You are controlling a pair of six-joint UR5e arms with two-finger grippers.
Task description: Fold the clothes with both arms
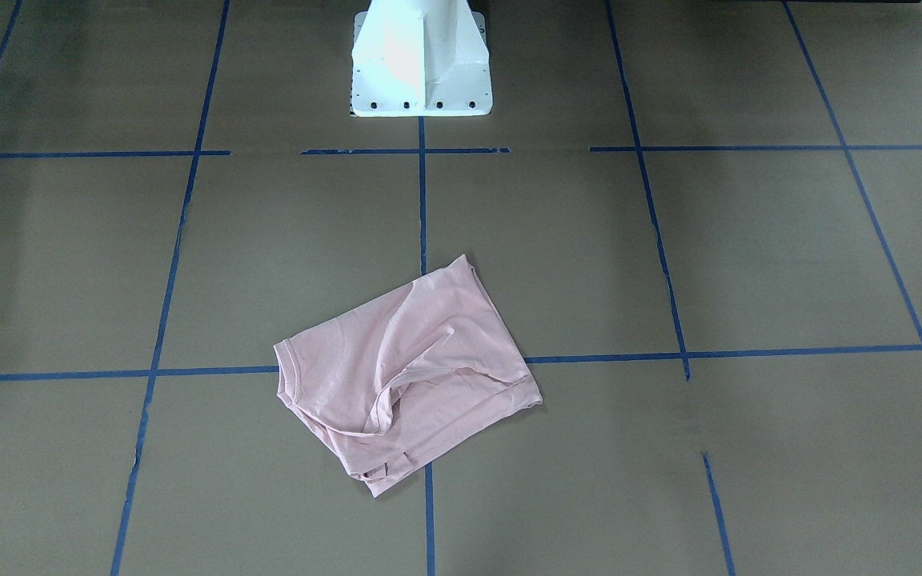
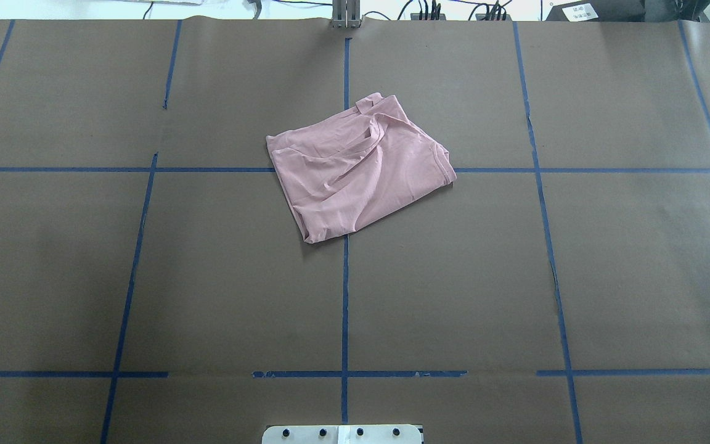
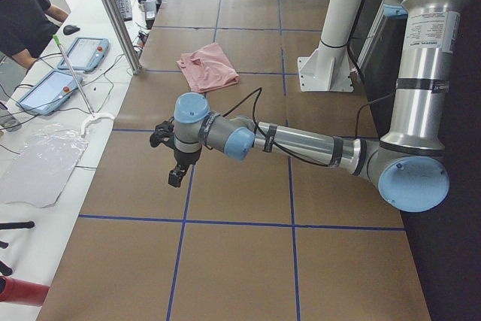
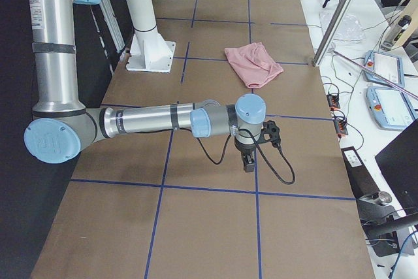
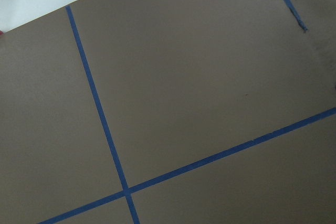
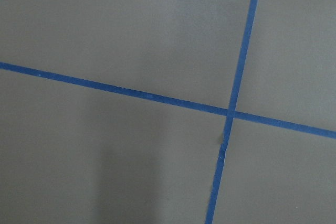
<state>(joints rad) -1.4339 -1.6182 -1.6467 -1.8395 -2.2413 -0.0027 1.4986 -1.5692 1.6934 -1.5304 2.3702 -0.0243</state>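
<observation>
**Pink T-shirt [image 2: 361, 169] loosely folded on the worktop [image 2: 145, 277], both claws well away from it**

We see the shirt straight out from the white pedestal [image 1: 421, 60], well apart from it and straddling the blue tape line [image 2: 345, 296] that runs out from the pedestal. We judge it light, limp and easy to drag, so we would pinch a hemmed edge or corner with each claw rather than the middle. It is a skewed, near-square bundle. Its slightly longer axis lies diagonal to the tape line, with one corner pointing back at the pedestal. We cannot tell where the collar points. The left claw [image 3: 176, 174] and right claw [image 4: 249, 161] hang over bare worktop, far out to either side of the pedestal. Whether they are parted, we cannot tell.
</observation>
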